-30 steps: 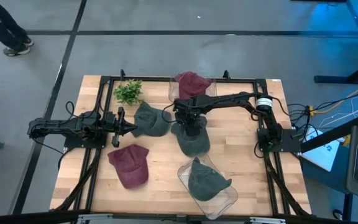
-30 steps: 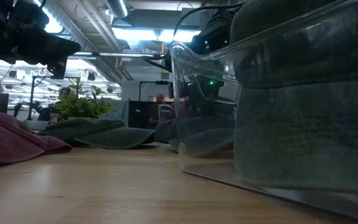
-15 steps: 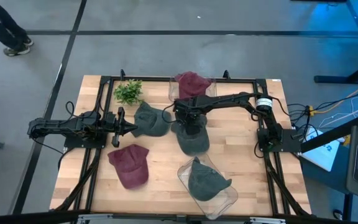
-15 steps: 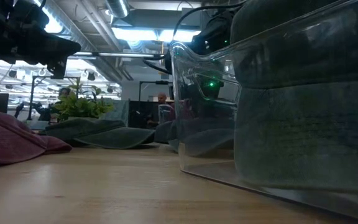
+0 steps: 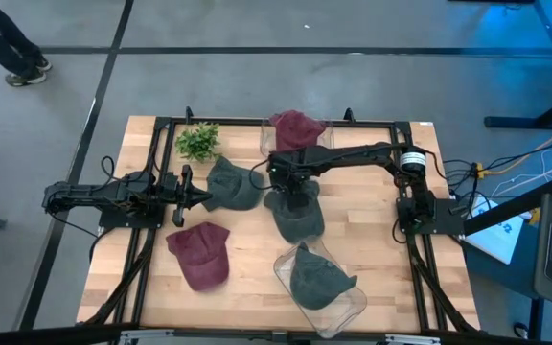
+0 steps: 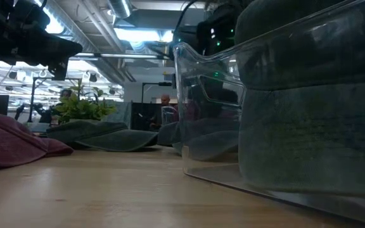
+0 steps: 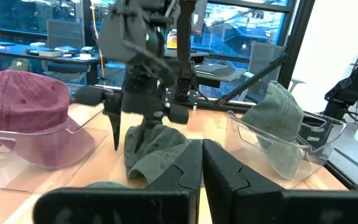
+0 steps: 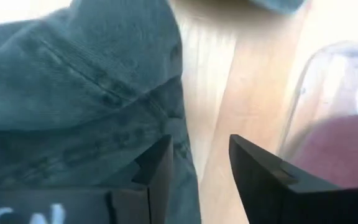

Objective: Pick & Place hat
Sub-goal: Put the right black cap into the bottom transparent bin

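While the right gripper [image 5: 288, 184] hangs over the table's middle, the grey-green hat [image 5: 297, 217] lies on the wood just below it, long axis running from far to near in the high view; I can't tell which end is the brim. Hat sits between the far clear bin [image 5: 265, 140] holding a maroon hat [image 5: 295, 127] and the near clear bin [image 5: 351, 309] holding another grey-green hat [image 5: 316, 278].

Right wrist view: fingers [image 8: 258, 180] stand apart with a gap, hat cloth [image 8: 73, 106] right under and beside them, nothing pinched. Whether a fingertip touches the cloth I can't tell.

Versus a second ago: those fingers were together and have now parted; the wrist in the low view sits a little higher. Hat is in about the same spot.

Left gripper [image 5: 188, 196] is parked at the table's left, fingers [image 7: 225, 177] together, holding nothing. A third grey-green hat [image 5: 232, 183] lies just beside it, a loose maroon hat [image 5: 200, 255] nearer the front, and a small plant [image 5: 197, 141] at the far left.
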You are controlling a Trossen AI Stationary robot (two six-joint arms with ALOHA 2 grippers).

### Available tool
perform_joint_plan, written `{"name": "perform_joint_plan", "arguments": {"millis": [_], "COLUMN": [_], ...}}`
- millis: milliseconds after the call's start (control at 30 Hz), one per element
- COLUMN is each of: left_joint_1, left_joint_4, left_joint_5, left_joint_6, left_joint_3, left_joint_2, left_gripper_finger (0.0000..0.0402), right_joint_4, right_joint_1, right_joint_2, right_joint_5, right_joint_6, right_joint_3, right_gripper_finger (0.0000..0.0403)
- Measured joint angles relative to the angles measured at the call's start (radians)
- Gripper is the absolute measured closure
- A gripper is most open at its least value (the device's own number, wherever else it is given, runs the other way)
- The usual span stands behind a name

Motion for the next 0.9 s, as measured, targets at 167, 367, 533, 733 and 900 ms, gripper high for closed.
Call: {"name": "perform_joint_plan", "arguments": {"millis": [167, 367, 533, 733, 900], "left_joint_1": [0.000, 0.000, 0.000, 0.000, 0.000], "left_joint_4": [0.000, 0.001, 0.000, 0.001, 0.001], "left_joint_5": [-0.001, -0.001, -0.002, -0.003, -0.003], "left_joint_6": [0.000, 0.000, 0.000, 0.000, 0.000], "left_joint_3": [0.000, 0.000, 0.000, 0.000, 0.000], "left_joint_2": [0.000, 0.000, 0.000, 0.000, 0.000], "left_gripper_finger": [0.0394, 0.0390, 0.0390, 0.0390, 0.0390], "right_joint_4": [-0.054, -0.060, -0.028, 0.064, 0.078], "right_joint_1": [0.016, 0.043, 0.045, 0.032, 0.018], "right_joint_2": [-0.001, -0.001, -0.001, 0.000, 0.004], "right_joint_5": [-0.049, -0.080, -0.079, -0.071, -0.067], "right_joint_6": [0.002, 0.021, 0.020, 0.014, 0.014], "right_joint_3": [0.037, 0.029, -0.013, -0.054, -0.061], "right_gripper_finger": [0.0249, 0.0250, 0.0250, 0.0250, 0.0250]}}
